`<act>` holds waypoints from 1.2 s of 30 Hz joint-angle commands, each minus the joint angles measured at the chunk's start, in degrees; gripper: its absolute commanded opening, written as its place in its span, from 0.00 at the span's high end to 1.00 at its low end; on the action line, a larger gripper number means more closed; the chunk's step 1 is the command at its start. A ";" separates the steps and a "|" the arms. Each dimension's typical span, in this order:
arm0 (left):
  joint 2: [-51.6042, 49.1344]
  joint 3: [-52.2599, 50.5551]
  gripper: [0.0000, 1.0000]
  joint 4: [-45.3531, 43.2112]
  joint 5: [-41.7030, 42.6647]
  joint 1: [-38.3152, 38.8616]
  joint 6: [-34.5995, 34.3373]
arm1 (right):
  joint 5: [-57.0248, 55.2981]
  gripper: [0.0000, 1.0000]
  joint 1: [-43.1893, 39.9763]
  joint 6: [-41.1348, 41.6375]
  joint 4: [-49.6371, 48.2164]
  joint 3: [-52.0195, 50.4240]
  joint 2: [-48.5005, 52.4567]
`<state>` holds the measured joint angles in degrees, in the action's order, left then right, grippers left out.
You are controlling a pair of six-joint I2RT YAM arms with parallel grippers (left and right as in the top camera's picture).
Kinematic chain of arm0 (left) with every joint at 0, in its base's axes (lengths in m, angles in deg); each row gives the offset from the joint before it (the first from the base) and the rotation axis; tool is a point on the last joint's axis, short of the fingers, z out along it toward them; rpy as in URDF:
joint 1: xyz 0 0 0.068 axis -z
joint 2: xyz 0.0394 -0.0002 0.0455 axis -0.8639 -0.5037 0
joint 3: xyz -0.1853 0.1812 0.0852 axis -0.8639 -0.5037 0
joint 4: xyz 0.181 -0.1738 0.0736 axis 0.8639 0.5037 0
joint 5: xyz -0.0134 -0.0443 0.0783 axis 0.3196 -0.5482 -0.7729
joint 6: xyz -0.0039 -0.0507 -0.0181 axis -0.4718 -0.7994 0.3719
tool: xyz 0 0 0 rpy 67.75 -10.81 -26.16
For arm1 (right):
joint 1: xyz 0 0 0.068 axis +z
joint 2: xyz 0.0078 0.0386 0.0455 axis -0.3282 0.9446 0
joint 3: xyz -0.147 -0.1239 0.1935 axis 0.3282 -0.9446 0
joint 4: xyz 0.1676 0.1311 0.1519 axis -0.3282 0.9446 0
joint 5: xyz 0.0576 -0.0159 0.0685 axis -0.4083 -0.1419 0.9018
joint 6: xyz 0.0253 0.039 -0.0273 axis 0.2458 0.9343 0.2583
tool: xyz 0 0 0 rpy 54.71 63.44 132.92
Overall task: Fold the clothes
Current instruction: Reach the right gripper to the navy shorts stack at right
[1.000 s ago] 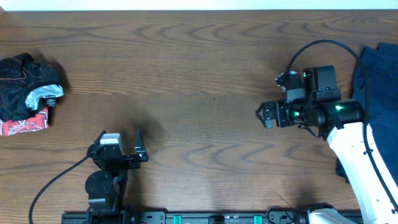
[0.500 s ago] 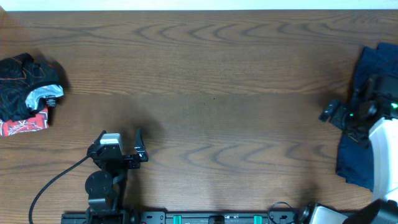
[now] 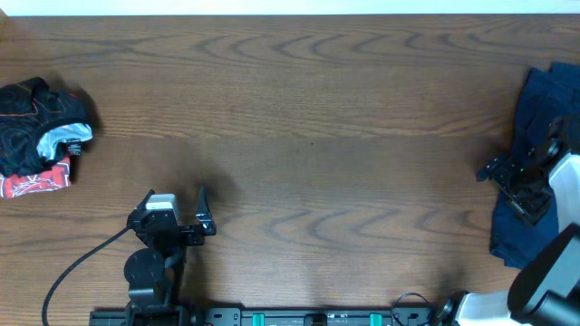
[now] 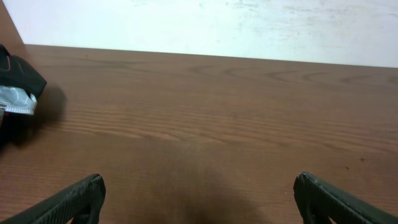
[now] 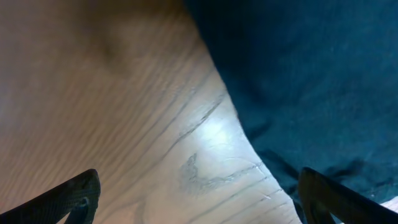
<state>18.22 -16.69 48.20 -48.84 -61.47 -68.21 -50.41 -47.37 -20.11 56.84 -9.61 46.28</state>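
At the right table (image 3: 308, 109) edge, right gripper (image 5: 199, 202) had swung out from mid-table, over the navy shorts (image 3: 546, 100), jaws wide, empty. Left gripper (image 3: 177, 201) parked, wide too. Probably first grab; nothing folded.

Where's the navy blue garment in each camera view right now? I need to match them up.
Overhead: navy blue garment along the right edge.
Left wrist: not in view.
Right wrist: the garment fills the upper right.
Shared landmark: the wooden table, whose grain shows in all three.
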 commanded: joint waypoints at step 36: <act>0.26 -1.42 0.02 0.52 0.26 0.15 -0.55 | -0.04 0.11 -4.42 -9.46 -14.86 -2.40 4.20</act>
<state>18.22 -16.69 48.20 -48.84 -61.47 -68.21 -50.15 -51.59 -28.30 42.94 -10.22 49.95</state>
